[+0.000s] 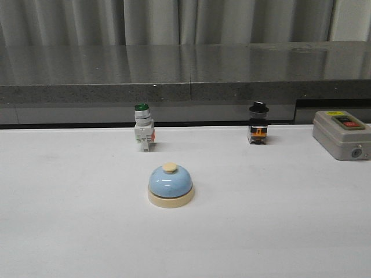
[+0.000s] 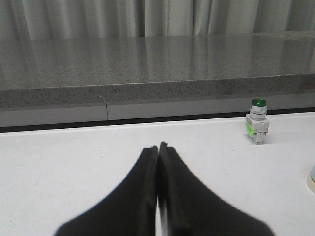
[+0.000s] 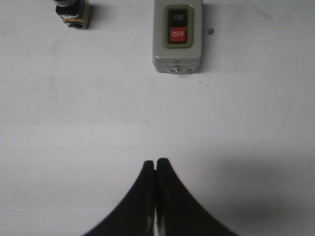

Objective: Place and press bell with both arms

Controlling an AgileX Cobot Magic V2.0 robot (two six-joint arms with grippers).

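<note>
I am watching the bell (image 1: pixel 170 185) sitting upright on the white table (image 1: pixel 69 231), its cream button on top and nothing touching it; I am taking it as my landmark. Beyond the bell and slightly to its left, the green-capped switch (image 1: pixel 143 134) is standing near the table's far edge, well apart from it. Beyond the bell to its right, a black-capped switch (image 1: pixel 258 123) is standing at about the same depth, and farther right of that the grey button box (image 1: pixel 341 134) is lying close to the frame edge (black ON key and red OFF key facing up in the right wrist view). Behind all of them the dark stone ledge (image 1: pixel 185 72) is running across, with pale curtains (image 1: pixel 174 20) hanging above it. In the front view neither arm is showing. From the left wrist I am seeing the left gripper (image 2: pixel 158 147) with its two black fingers pressed together, tips meeting, holding nothing, and only a sliver of the bell is showing at the frame edge. The right gripper (image 3: pixel 156 162) is likewise closed tight on nothing, hovering over bare table with the button box and the black-capped switch ahead of it.
</note>
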